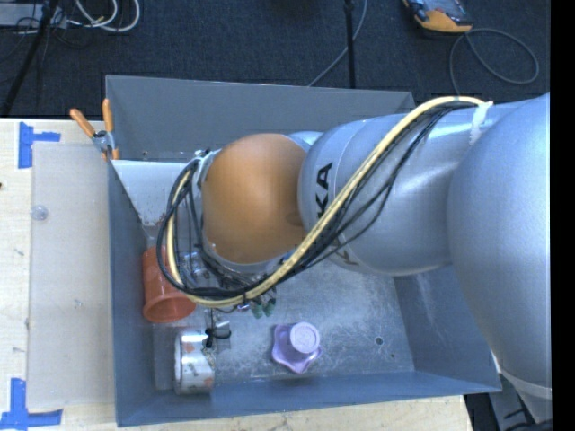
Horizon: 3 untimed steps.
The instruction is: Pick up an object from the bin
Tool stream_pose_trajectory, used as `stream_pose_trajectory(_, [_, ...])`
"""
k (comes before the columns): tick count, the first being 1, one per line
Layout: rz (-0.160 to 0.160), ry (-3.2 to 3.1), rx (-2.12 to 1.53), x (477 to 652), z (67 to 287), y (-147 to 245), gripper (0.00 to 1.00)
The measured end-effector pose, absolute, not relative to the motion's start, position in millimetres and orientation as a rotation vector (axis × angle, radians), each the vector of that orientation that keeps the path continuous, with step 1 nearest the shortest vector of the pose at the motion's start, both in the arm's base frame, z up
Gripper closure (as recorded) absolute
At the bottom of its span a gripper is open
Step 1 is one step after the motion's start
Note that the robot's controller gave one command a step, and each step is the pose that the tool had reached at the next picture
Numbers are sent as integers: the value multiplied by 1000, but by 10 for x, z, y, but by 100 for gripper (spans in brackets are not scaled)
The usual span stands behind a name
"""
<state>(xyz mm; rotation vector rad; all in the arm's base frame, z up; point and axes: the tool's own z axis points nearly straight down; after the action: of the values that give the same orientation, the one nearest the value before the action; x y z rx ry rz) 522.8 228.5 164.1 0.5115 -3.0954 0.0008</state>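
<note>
Grey arm [422, 196] reaches in from 3 o'clock, its orange wrist cover [256, 196] and looped cables [175, 241] hanging over the middle of the bin [391, 326]. Under the cover the gripper [216, 333] shows as a dark tip just beside a silver can [191, 364] in the 7 o'clock corner. I cannot tell whether it is wide or narrow. An orange cup [164, 293] lies at 9 o'clock, and a purple cap-shaped thing [296, 347] at 6 o'clock.

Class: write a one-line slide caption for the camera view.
Silver robot arm with orange wrist cover reaches into grey metal bin holding orange plastic cup, silvery metal cylinder and lilac round-capped object.
</note>
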Motion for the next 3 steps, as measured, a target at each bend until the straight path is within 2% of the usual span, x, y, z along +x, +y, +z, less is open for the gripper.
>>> stream_pose_trajectory(1, [0, -3043, 776, 5106, 1462, 2373, 0])
stream_pose_trajectory(2, [9, -2805, 1421, 4988, 1082, 2384, 0])
stream_pose_trajectory(3, [-2, -2831, 1375, 5062, 1272, 2360, 100])
